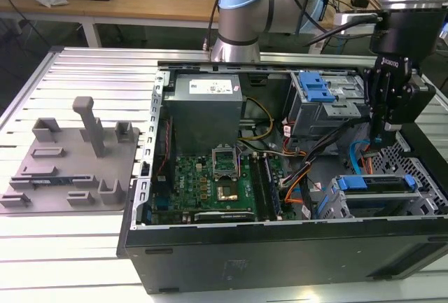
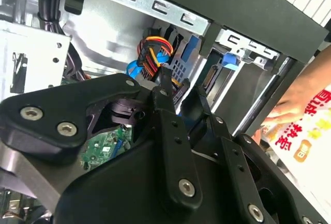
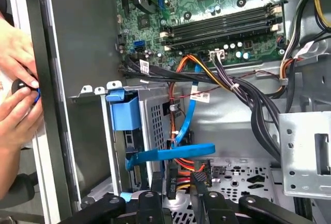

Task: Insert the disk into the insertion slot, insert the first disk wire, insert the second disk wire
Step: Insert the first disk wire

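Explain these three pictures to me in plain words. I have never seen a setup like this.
The exterior view comes from a camera off the arm: a robot arm stands behind an open computer case lying on a ribbed metal table, beside a grey tray of holders. Both wrist views come from cameras riding on the arm, looking past its black gripper into the case. The disk, in its blue frame, appears seated in the insertion slot. The gripper hangs by a blue flat cable and coloured wires beside it; whether it grips anything is unclear. A person's hands rest outside the case.
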Controlling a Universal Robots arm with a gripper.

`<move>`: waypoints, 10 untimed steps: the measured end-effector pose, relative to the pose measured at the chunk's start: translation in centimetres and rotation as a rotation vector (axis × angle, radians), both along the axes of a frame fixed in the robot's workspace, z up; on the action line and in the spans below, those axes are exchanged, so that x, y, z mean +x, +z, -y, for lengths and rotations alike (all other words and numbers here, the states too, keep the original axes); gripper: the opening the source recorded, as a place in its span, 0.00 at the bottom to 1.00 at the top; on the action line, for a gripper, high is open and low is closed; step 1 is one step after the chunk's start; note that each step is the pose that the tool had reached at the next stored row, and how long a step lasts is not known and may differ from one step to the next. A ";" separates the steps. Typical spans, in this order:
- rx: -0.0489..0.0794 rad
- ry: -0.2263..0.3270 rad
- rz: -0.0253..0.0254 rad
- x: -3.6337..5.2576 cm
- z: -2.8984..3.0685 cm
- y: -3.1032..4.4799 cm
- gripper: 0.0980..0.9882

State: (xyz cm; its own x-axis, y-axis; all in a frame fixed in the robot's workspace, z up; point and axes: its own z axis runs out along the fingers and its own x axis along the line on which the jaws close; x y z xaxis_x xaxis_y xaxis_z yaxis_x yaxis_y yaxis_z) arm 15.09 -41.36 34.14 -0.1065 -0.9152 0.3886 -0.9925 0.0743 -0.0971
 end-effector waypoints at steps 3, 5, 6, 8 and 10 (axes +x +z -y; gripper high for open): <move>-0.008 -0.007 0.0041 -0.25 -0.01 -0.03 0.28; -0.014 -0.008 0.0047 -0.30 -0.15 -0.03 0.28; -0.015 -0.008 0.0047 -0.30 -0.16 -0.03 0.28; -0.015 -0.008 0.0047 -0.31 -0.16 -0.03 0.28; -0.017 -0.008 0.0047 -0.31 -0.19 -0.04 0.28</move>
State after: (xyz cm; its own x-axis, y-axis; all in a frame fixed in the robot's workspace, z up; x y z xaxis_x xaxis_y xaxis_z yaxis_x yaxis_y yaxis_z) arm 14.78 -41.18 34.09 -0.1156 -0.9078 0.4032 -0.9914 0.0804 -0.1031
